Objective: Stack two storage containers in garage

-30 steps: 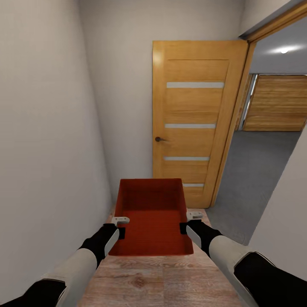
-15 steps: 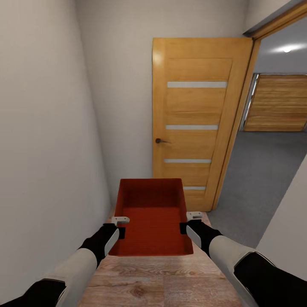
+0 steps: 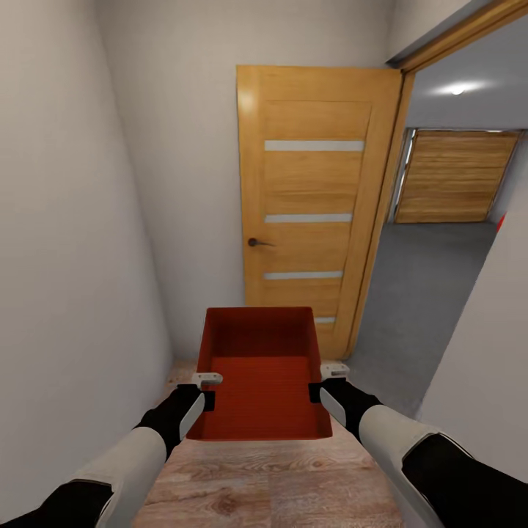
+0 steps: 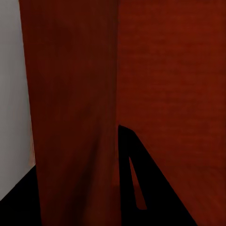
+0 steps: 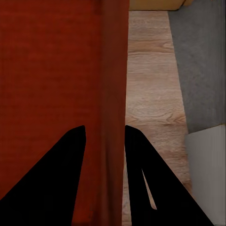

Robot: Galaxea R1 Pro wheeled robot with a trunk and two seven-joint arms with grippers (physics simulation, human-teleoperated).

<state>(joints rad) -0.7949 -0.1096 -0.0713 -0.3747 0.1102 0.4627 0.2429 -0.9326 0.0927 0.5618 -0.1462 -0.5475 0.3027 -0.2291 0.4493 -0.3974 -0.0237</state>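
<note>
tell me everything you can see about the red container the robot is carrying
The storage container is a plain red-orange rectangular box, lidless and empty, with thin straight walls. It is held level above the wood-plank floor, long axis pointing ahead. The left gripper pinches its left wall and the right gripper its right wall.

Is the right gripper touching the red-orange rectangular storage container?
Touching: in the right wrist view, the right gripper's fingers straddle the red-orange rectangular storage container's side wall.

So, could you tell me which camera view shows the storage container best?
The head view: the whole open storage container shows between both grippers. Each wrist view shows just one red wall pinched between dark fingers.
</note>
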